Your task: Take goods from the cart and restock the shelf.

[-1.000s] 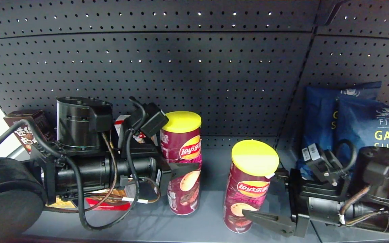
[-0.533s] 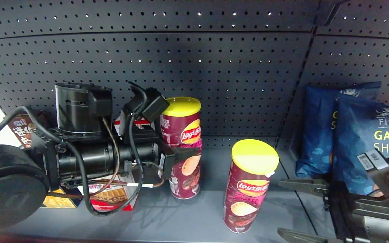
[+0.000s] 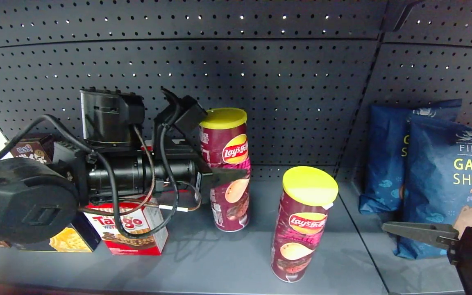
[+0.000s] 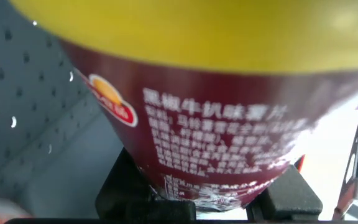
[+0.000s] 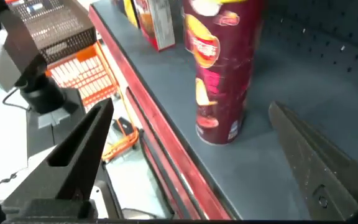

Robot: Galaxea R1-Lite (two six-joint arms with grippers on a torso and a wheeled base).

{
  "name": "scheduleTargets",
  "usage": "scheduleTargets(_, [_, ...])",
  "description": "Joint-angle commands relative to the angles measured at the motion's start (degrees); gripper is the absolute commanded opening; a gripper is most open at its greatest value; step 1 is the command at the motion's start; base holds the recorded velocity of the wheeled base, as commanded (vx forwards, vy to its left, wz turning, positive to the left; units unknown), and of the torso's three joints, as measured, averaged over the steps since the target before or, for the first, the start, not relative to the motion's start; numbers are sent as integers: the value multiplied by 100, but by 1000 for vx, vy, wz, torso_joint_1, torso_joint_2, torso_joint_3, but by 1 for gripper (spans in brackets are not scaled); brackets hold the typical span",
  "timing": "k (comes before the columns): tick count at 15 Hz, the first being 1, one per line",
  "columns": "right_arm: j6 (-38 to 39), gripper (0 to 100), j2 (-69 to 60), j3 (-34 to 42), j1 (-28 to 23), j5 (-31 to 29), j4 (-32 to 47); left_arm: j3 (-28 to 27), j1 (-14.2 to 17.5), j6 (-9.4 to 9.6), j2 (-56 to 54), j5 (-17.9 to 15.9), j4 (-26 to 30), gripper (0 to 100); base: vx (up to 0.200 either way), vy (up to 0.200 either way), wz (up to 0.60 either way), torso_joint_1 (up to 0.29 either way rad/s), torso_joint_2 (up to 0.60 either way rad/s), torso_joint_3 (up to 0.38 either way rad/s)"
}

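Left gripper (image 3: 230,175) pinches a can (image 3: 224,139) at mid-height, near the back of the shelf (image 3: 228,266), left of centre. The can leans a little. Cannot tell if its base touches the shelf. Second can (image 3: 303,221) stands free, nearer the front edge. Right gripper (image 5: 191,112) is spread wide and empty, off the shelf's front right, well apart from that can. Risks, as I judge them: letting go while the can leans or is not seated could tip it toward the second can, which is close enough to the front edge to be knocked off. The left arm's cables hang just over the box (image 3: 129,229) and could drag it on the way out. One right finger (image 3: 416,231) lies near the bags (image 3: 445,172) and could snag them. Hidden: the far left finger, behind the can; the other right finger, cut off in the head view. The left wrist view shows the can's label and lid, not its base. The cart (image 5: 79,81), orange, is partly blocked.
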Motion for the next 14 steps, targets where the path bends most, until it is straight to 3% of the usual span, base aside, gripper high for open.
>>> scheduleTargets(1, [-1, 100, -59, -45, -22, -5, -8, -46, 96, 12, 273, -8, -85, 0, 0, 0, 0, 0, 0, 0])
scheduleTargets(7, [192, 100, -42, -80, -57, -5, -25, -450, 122, 3, 590, 1, -120, 0, 0, 0, 0, 0, 0, 0])
scheduleTargets(9, [192, 100, -42, -80, -57, -5, -25, -881, 114, 91, 1003, 230, -164, 0, 0, 0, 0, 0, 0, 0])
scheduleTargets(10, [201, 100, -42, -89, -57, -5, -25, -1135, 131, 188, 1170, 177, -164, 0, 0, 0, 0, 0, 0, 0])
scheduleTargets(13, [192, 100, -42, -89, -57, -5, -25, -1478, 131, 214, 1442, -561, -155, 0, 0, 0, 0, 0, 0, 0])
scheduleTargets(14, [192, 100, -42, -89, -57, -5, -25, -1531, 131, 214, 1478, -605, -147, 0, 0, 0, 0, 0, 0, 0])
